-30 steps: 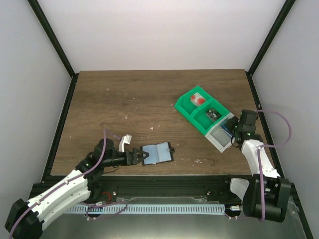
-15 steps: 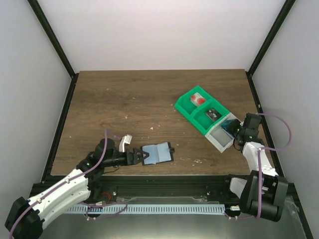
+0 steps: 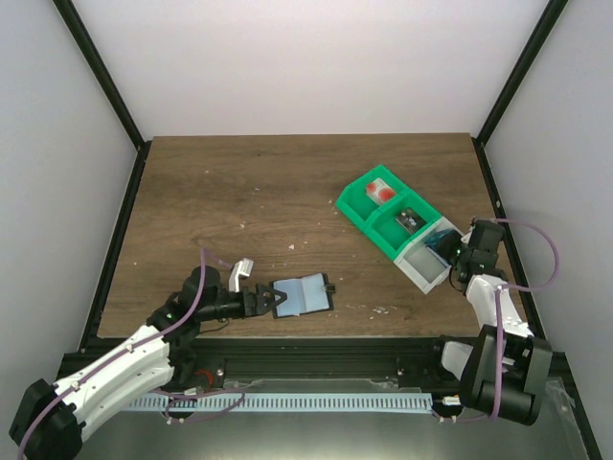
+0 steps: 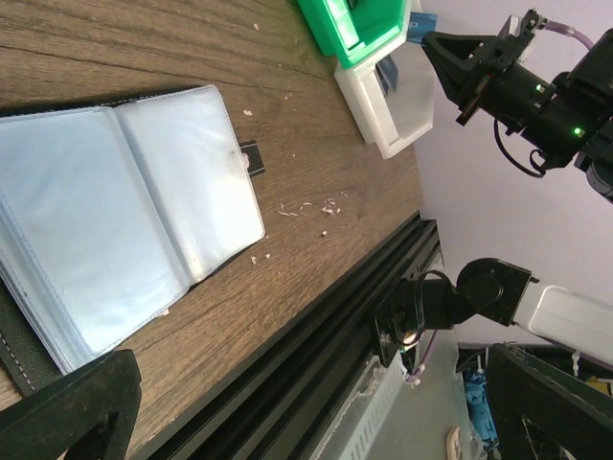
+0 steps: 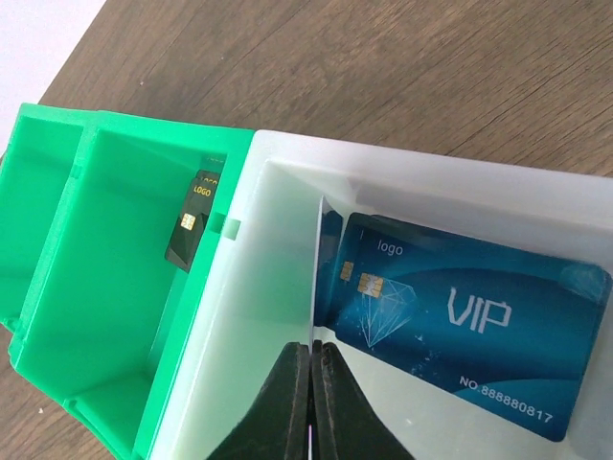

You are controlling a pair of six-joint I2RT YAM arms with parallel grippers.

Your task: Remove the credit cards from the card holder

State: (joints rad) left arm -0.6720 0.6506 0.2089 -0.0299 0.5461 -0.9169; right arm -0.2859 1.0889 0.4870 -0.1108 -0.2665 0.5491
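The card holder (image 3: 303,295) lies open on the table, pale blue-grey inside (image 4: 115,211), with its black tab (image 4: 251,158) on the right edge. My left gripper (image 3: 275,300) stands open at its left edge, nothing between the fingers (image 4: 77,412). My right gripper (image 3: 450,251) hangs over the clear-white tray (image 3: 421,268), shut (image 5: 313,347) on a dark blue credit card (image 5: 329,273) seen almost edge-on. Another blue credit card (image 5: 460,316) marked VIP lies in that tray. A black card (image 3: 411,219) and a white-and-red card (image 3: 381,192) sit in the green tray (image 3: 350,204).
The green tray and the clear-white tray (image 5: 259,287) stand joined at the right side of the table. Small pale crumbs (image 4: 316,206) lie on the wood near the holder. A black rail (image 3: 335,350) runs along the near edge.
The right wrist has shifted slightly to the right and lower over the clear-white tray, still shut. The left arm and the card holder have not moved.
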